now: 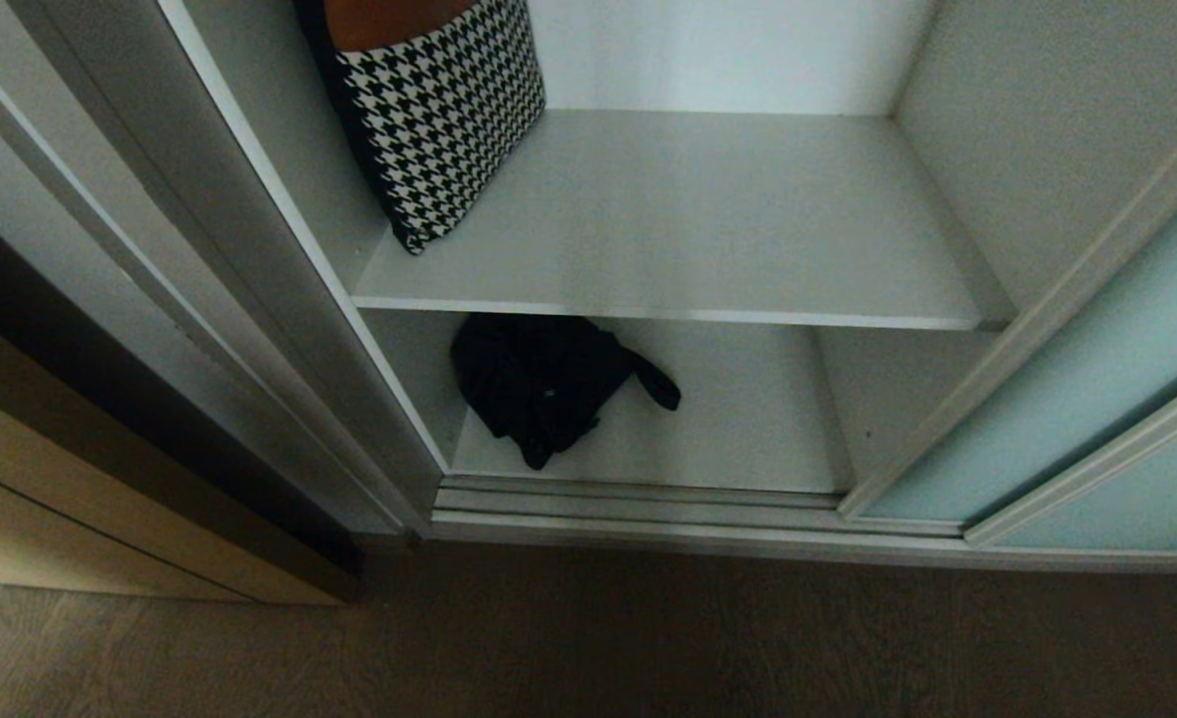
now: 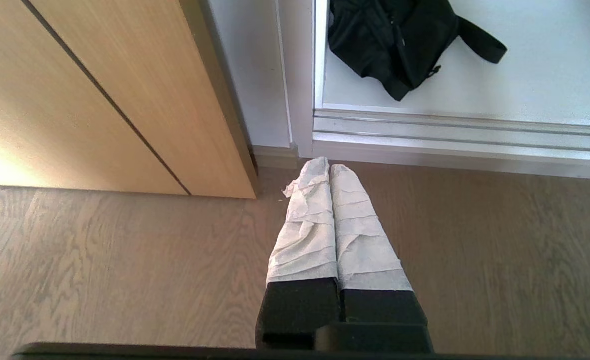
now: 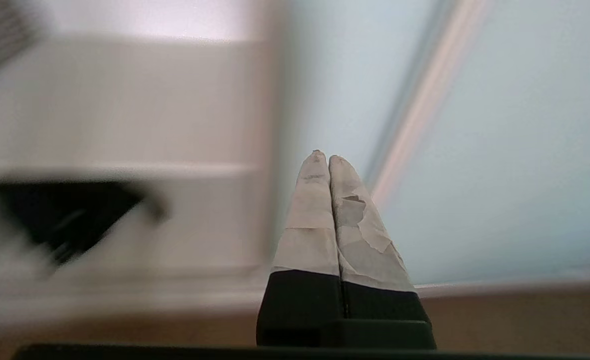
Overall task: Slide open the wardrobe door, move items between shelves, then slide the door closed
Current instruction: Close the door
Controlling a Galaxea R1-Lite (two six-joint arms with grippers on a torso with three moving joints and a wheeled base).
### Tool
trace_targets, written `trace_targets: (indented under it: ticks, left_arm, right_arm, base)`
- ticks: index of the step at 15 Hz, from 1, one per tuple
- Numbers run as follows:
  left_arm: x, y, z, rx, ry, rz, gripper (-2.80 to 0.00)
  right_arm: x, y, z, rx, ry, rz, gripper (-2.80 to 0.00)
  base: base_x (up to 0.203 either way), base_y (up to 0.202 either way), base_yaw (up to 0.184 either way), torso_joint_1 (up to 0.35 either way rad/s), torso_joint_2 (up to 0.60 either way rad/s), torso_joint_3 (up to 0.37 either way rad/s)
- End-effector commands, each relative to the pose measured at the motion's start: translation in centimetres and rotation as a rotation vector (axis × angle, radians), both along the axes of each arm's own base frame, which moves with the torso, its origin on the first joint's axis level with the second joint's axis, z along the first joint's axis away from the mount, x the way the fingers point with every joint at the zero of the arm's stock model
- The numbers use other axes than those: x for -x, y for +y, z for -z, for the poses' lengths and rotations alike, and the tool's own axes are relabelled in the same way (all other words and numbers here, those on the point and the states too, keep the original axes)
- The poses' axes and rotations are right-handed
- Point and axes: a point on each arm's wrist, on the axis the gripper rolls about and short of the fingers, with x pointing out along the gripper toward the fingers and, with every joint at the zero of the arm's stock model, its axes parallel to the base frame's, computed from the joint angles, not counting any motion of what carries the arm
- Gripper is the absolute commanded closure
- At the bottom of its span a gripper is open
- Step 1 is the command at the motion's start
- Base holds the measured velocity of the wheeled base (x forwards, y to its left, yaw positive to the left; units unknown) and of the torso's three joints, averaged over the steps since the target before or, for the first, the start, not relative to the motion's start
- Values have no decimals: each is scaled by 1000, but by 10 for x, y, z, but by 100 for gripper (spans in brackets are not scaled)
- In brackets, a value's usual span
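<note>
The wardrobe stands open, its pale teal sliding door pushed to the right. A soft black bag lies on the bottom shelf. On the upper shelf, a houndstooth piece with an orange-brown top leans against the left wall. My left gripper is shut and empty, low over the floor in front of the track; the black bag shows beyond it. My right gripper is shut and empty, facing the teal door, with the black bag off to one side. Neither arm shows in the head view.
A tan wooden panel stands left of the wardrobe, seen also in the left wrist view as the wooden panel. The silver door track runs along the wardrobe's front edge. Brown wood floor lies before it.
</note>
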Motion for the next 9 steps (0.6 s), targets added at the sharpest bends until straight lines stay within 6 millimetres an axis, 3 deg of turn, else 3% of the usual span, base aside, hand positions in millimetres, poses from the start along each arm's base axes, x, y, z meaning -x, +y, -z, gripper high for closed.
trace_targets:
  ticks: [1, 4, 9]
  left_arm:
    - [0, 0, 0, 0, 1, -1, 0]
    - [0, 0, 0, 0, 1, -1, 0]
    - [0, 0, 0, 0, 1, -1, 0]
  right_arm:
    - [-32, -4, -27, -43, 17, 165, 0]
    - [-27, -6, -38, -51, -17, 282, 0]
    - [-29, 16, -41, 65, -9, 387, 0]
  base:
    - [0, 0, 0, 0, 0, 0]
    - [0, 0, 0, 0, 0, 0]
    - [0, 0, 0, 0, 0, 0]
